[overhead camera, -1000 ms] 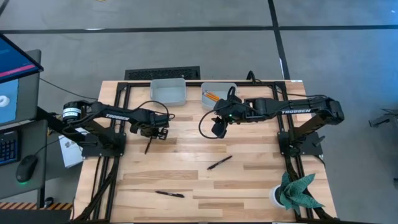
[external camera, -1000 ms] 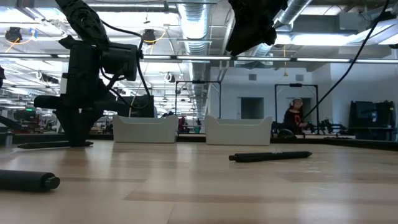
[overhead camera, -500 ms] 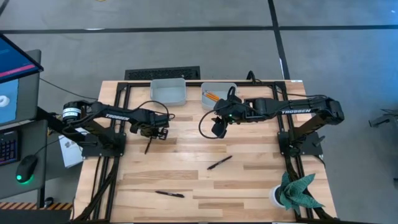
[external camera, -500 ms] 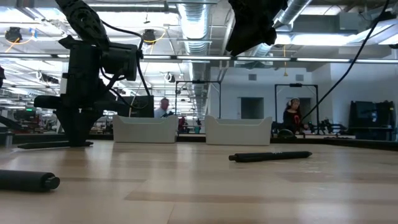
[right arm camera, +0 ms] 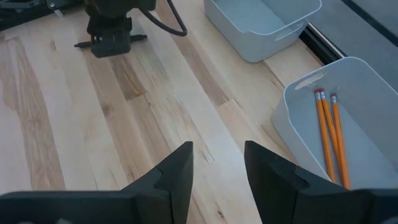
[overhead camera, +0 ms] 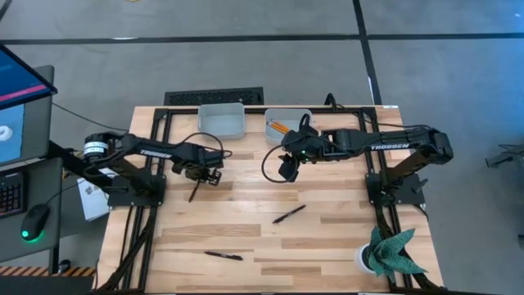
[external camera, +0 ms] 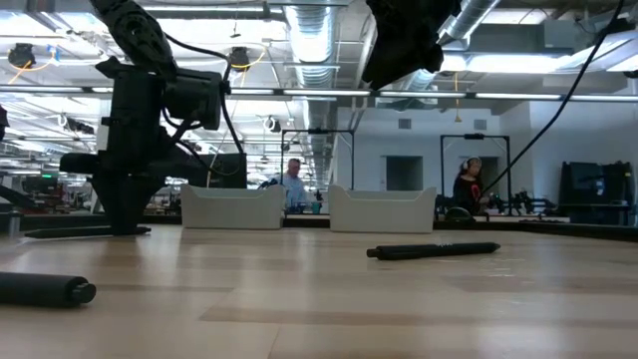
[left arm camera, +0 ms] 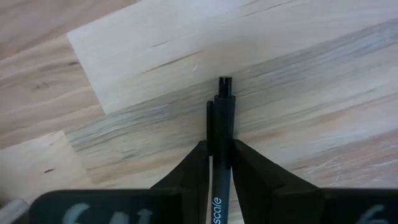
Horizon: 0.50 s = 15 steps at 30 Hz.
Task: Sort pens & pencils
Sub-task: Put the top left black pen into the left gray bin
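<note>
Left wrist view first: your left gripper (left arm camera: 221, 163) has its two fingers (left arm camera: 193, 171) pinching a black pen (left arm camera: 222, 143), the barrel running straight out between them with its tip aimed at the wood away from the wrist. From overhead, that held pen (overhead camera: 195, 192) sits close to the table (overhead camera: 246, 238), its long axis slanting from the gripper toward the near-left, just in front of the left bin (overhead camera: 223, 120).

You'll find your right gripper (overhead camera: 287, 168) hovering just in front of the right bin (overhead camera: 285, 124), fingers (right arm camera: 177, 168) spread apart with nothing between them. Three orange pencils (right arm camera: 328, 134) lie side by side inside the right bin, long axes nearly parallel, eraser ends toward the left bin.

Two more pens lie loose on the wood. One pen (overhead camera: 288, 214) rests well in front of the right bin, slanted, its far end pointing right. The other pen (overhead camera: 223, 256) lies near the front edge, well in front of the left bin, almost parallel to that edge.
</note>
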Motion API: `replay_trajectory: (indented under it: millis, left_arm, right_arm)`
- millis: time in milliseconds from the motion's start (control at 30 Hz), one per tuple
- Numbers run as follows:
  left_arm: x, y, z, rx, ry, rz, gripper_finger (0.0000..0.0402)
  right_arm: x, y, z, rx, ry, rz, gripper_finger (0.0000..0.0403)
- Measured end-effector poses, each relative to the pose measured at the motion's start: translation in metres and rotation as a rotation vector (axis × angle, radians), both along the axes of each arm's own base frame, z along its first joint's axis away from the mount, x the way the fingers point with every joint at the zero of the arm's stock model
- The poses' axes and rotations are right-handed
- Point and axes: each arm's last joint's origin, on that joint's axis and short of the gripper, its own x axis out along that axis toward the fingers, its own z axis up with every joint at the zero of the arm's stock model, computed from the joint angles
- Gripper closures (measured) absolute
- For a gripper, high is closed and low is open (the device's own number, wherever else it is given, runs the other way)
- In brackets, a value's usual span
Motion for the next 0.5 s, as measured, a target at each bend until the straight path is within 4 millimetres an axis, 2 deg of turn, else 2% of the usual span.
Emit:
replay_trajectory:
  millis: [500]
  left_arm:
    - [0.021, 0.006, 0.026, 0.015, -0.073, -0.147, 0.0353]
  right_arm:
    - [-0.001, 0.0, -0.001, 0.001, 0.02, -0.001, 0.0237]
